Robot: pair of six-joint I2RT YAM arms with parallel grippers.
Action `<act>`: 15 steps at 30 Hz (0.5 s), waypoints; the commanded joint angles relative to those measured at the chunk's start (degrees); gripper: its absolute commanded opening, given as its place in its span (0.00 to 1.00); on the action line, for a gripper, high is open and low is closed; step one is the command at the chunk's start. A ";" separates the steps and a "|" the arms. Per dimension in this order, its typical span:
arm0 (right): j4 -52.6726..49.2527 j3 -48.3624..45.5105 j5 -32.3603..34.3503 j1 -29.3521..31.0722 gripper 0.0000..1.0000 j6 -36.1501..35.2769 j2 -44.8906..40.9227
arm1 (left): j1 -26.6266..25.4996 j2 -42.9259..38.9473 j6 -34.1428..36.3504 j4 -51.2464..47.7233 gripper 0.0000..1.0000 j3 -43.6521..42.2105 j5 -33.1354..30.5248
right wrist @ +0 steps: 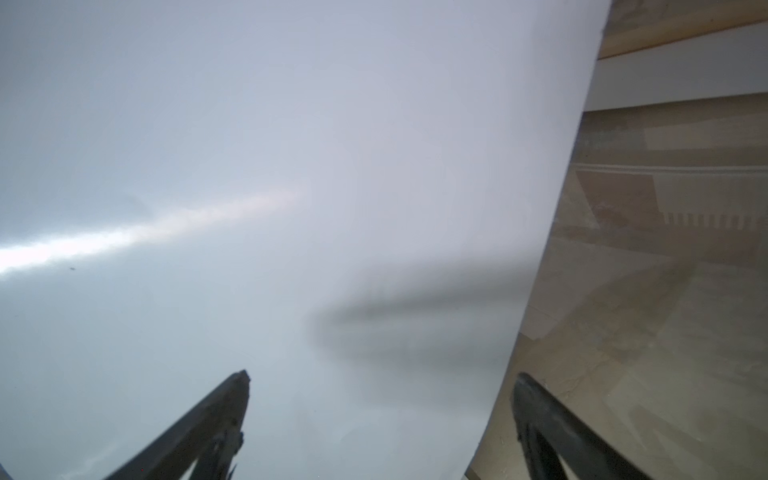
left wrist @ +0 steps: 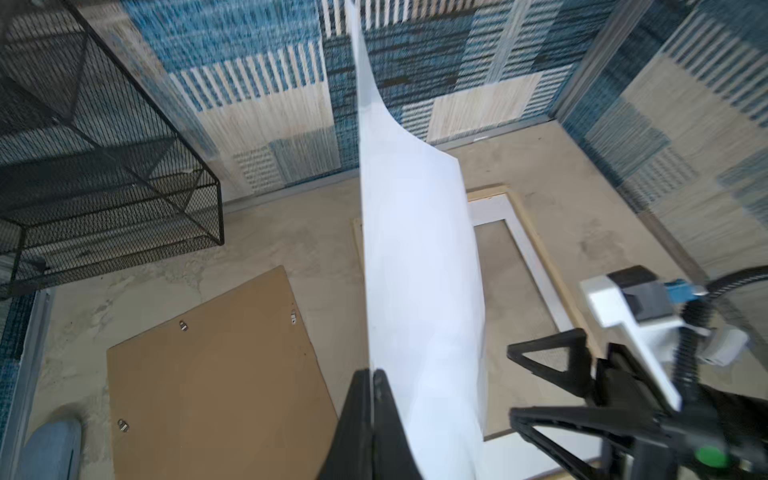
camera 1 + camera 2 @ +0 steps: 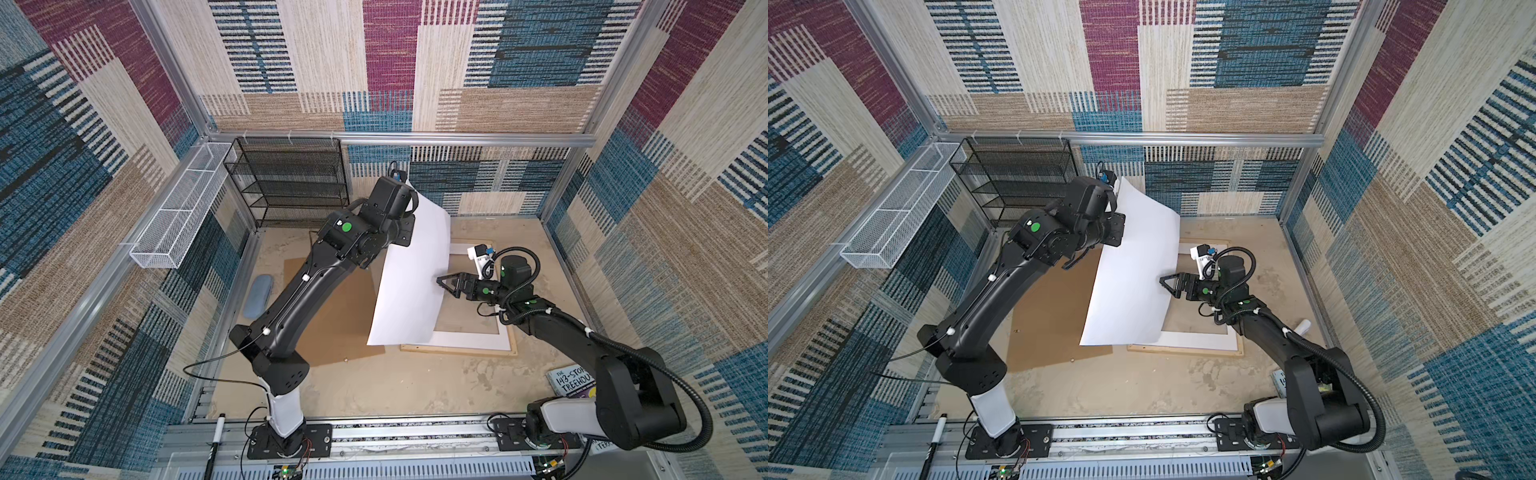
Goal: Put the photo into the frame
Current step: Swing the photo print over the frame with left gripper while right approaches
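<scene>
Patchwork woven walls box in a sandy counter (image 3: 415, 386), where the frame (image 3: 514, 345) lies flat with a white mat board (image 3: 469, 340) inside it and a brown backing board (image 3: 332, 328) just beside it. Above them the photo (image 3: 409, 274) hangs curled, blank white side showing, its upper corner pinched between the fingers of the left gripper (image 2: 371, 376). The fingers of the right gripper (image 3: 441, 283) stand wide apart at the sheet's side edge, not closed on it.
</scene>
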 commanded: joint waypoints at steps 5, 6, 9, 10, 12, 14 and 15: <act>-3.02 3.28 2.33 -0.24 1.00 -1.48 3.81 | 11.00 4.48 -1.26 13.21 0.00 -12.30 10.16; -3.94 3.74 3.05 -0.22 1.00 -1.78 4.47 | 11.92 5.10 -0.71 14.23 0.00 -13.47 10.79; -6.43 5.06 5.05 -0.21 1.00 -2.67 6.57 | 13.77 6.10 1.83 16.74 0.00 -16.65 11.76; -7.12 5.51 5.53 -0.28 1.00 -2.94 7.69 | 14.26 6.24 2.94 17.66 0.00 -17.77 11.88; -7.70 6.15 5.77 -0.22 1.00 -3.32 9.79 | 15.14 6.24 4.48 19.89 0.00 -20.53 12.07; -7.53 6.71 5.61 -0.23 1.00 -3.39 11.92 | 15.71 6.24 6.28 21.62 0.00 -22.69 12.49; -7.30 6.90 5.51 -0.24 1.00 -3.48 13.08 | 15.88 6.32 6.92 21.96 0.00 -23.52 11.49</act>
